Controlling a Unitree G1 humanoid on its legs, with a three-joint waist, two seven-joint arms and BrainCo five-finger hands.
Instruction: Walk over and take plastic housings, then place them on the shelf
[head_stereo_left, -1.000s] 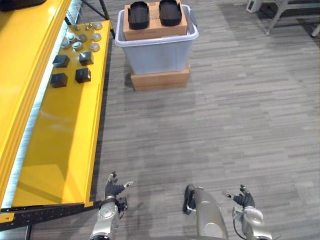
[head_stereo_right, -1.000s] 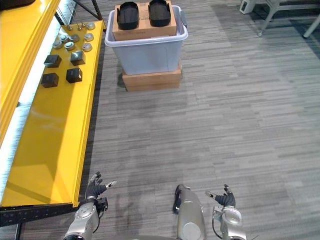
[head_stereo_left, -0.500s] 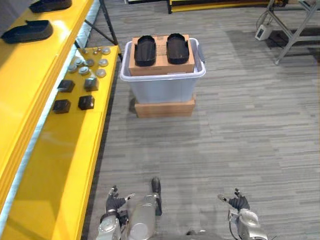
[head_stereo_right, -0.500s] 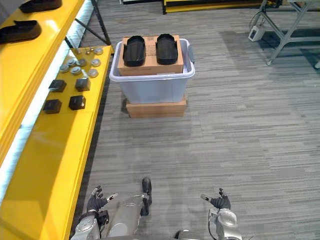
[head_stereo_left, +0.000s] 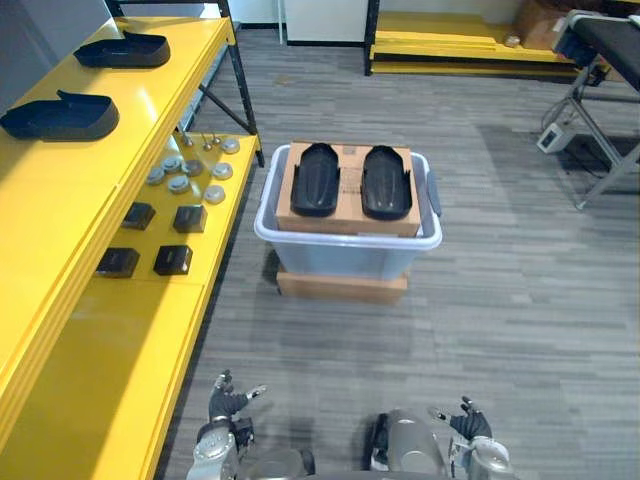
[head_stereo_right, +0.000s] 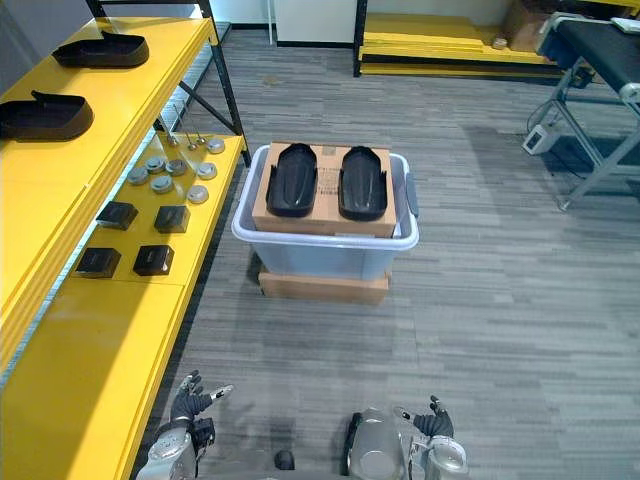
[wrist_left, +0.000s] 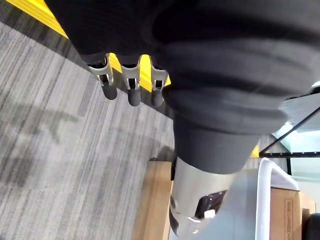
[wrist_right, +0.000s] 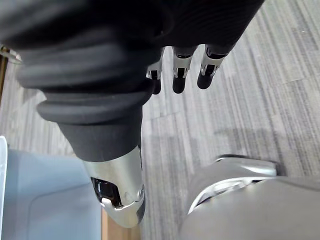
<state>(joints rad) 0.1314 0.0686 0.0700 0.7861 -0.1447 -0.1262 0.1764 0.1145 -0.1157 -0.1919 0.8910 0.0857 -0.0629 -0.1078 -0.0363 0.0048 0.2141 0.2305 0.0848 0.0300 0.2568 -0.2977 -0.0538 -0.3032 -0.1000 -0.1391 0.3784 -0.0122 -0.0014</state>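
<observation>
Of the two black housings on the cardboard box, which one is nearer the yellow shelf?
The black plastic housing on the robot's left; its twin lies on the side away from the yellow shelf.

two black plastic housings lie side by side on a cardboard box (head_stereo_left: 350, 220) set in a pale grey bin (head_stereo_left: 345, 262) on the floor: the left housing (head_stereo_left: 315, 180) and the right housing (head_stereo_left: 386, 182), both long, shallow and round-ended, close together but apart. two more rest well apart on the top level of the yellow shelf (head_stereo_left: 60, 215): the near shelf housing (head_stereo_left: 60, 115) and the far shelf housing (head_stereo_left: 125, 50).
</observation>
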